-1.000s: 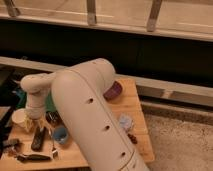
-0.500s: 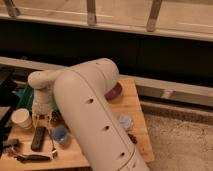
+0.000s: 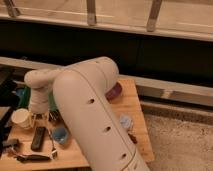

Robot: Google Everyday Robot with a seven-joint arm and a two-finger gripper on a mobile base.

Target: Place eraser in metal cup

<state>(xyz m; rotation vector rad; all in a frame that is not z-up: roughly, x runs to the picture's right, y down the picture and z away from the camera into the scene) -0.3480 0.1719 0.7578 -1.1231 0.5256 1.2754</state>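
fig. my claw (image 3: pixel 44 116) hangs from the wrist over the left part of the wooden surface (image 3: pixel 136 112), low among the objects. my own forearm covers much of the view, and i cannot tell whether the claw stands apart or together. the eraser (image 3: pixel 38 138), a flat black block, lies on the surface just in front of the claw, apart from it and in no container. i judge the pick-up not yet made: the claw sits above and slightly behind the eraser, placed for a short descent across its narrow width. i take the metal cup (image 3: pixel 54 118) to be the small dull form just right of the claw, partly hidden by my arm, but this reading is uncertain. if it holds, the carry would be short, since cup and eraser lie near each other. containers: a white cup (image 3: pixel 22 119) stands upright left of the claw, its inside not visible. a small blue cup (image 3: pixel 60 134) stands just right of the eraser, mouth up, with no contents i can make out. a purple bowl (image 3: pixel 115 91) sits toward the far edge, half behind my arm, its contents hidden. a dark-handled tool (image 3: pixel 30 157) lies along the near edge, apart from the eraser.
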